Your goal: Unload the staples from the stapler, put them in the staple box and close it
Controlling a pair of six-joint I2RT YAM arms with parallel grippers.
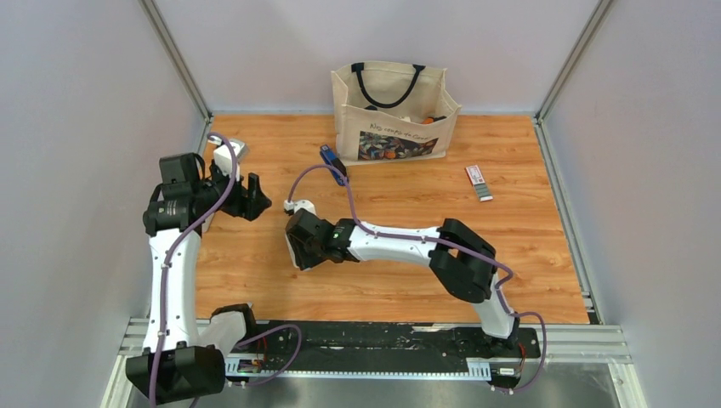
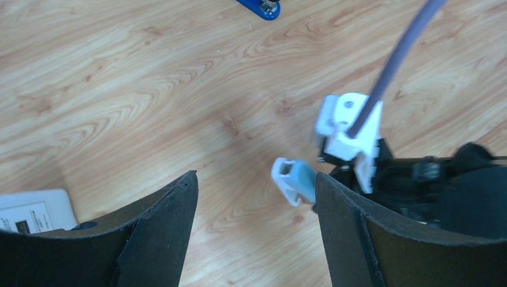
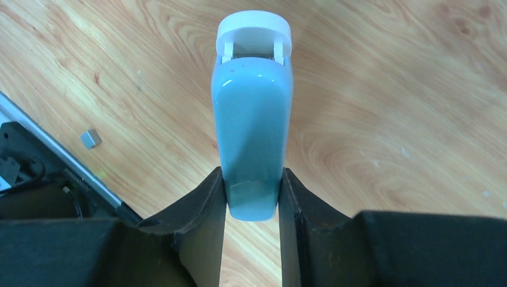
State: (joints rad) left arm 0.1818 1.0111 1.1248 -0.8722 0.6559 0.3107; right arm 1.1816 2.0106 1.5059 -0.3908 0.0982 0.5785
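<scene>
The blue stapler (image 1: 332, 163) lies on the wooden table just in front of the bag; its end shows at the top of the left wrist view (image 2: 261, 7). My right gripper (image 1: 299, 224) (image 3: 252, 194) is shut on a pale blue-and-white stapler, held above the table. That tool also shows in the left wrist view (image 2: 294, 181). My left gripper (image 1: 255, 197) (image 2: 254, 182) is open and empty, left of the tool. No staple strips show clearly. A tiny grey bit (image 3: 90, 139) lies on the table; I cannot tell what it is.
A canvas tote bag (image 1: 391, 110) stands at the back centre. A small flat white-and-red box (image 1: 479, 182) lies at the right. A white device (image 1: 231, 150) (image 2: 33, 212) sits at the far left. Grey walls close in three sides.
</scene>
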